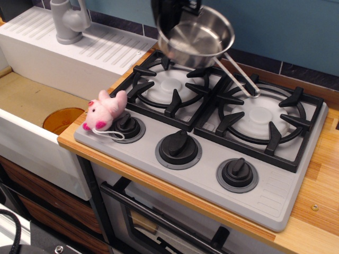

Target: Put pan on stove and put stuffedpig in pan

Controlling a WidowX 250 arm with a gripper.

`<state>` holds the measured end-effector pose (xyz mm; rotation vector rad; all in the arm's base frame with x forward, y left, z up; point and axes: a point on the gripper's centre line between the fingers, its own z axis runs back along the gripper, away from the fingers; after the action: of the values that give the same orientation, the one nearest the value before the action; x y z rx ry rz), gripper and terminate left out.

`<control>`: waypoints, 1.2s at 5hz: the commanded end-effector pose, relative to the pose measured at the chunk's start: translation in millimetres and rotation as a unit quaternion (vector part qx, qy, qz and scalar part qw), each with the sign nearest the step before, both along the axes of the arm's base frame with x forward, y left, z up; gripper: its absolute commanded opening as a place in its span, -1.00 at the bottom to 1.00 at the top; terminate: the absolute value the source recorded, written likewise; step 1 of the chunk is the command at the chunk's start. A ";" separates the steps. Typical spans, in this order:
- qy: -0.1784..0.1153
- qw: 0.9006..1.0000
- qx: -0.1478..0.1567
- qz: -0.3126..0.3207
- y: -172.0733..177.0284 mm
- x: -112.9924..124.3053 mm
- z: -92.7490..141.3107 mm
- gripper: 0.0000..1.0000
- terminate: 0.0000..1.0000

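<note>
From my remote seat, the black gripper (170, 13) comes in at the top edge, mostly cut off by the frame; its fingers sit at the far-left rim of the small shiny stainless-steel pan (195, 36), and since the pan hangs in the air I take it as clamped on that rim, though the finger contact itself is hidden from me. Pan is tilted, open side toward the camera, held over the rear of the left burner (172, 84); I cannot tell whether its base touches the black cast grate. Its long thin wire-loop handle (238, 74) slants down and to the right, the loop end lying over the upper-left part of the right burner (260, 116). Below is the grey two-burner toy stove (275, 196) with white burner caps and three black knobs on grey rings along the front. The small pink-and-white stuffedpig (105, 110) lies at the stove's front-left corner, leaning against the leftmost knob (127, 127), its white string loop trailing on the grey panel. Pig is well apart from the pan. The stove sits in a light wooden counter (318, 201). To the left, a white sink (32, 132) with a grey faucet (69, 21) on the ribbed drainboard, and an orange disc (62, 119) in the basin.
</note>
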<state>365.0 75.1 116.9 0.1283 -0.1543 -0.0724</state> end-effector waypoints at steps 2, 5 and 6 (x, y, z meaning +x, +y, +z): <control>-0.042 0.999 -0.004 -0.003 32.4 -1.4 -17.8 -1.00 -1.00; -0.068 0.998 -0.009 -0.008 42.3 -3.4 -39.0 1.00 -1.00; -0.068 0.998 -0.014 -0.010 37.0 -4.5 -31.8 1.00 -1.00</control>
<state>351.4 112.5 61.2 0.0766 -0.2203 -0.0752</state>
